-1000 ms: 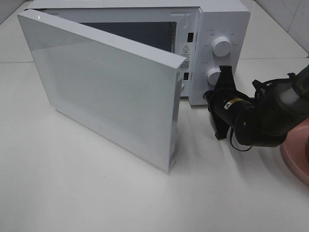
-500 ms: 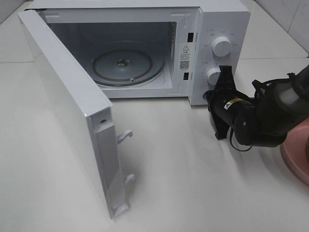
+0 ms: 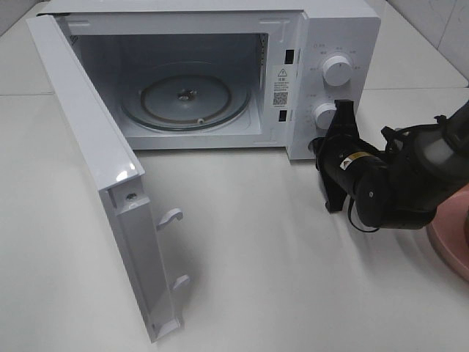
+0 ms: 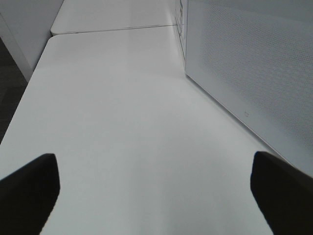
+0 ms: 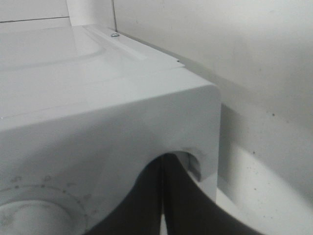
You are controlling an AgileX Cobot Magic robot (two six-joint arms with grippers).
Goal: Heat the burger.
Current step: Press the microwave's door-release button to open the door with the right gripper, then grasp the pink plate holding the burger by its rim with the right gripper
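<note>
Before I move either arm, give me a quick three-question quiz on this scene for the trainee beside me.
1. True or false: the burger sits on the turntable inside the microwave.
2. The left gripper is: A open, B shut on the door, C shut on the burger.
3. Which knob is the right gripper closest to?
Key: 1 false, the turntable is bare. 2 A. 3 the lower knob.
</note>
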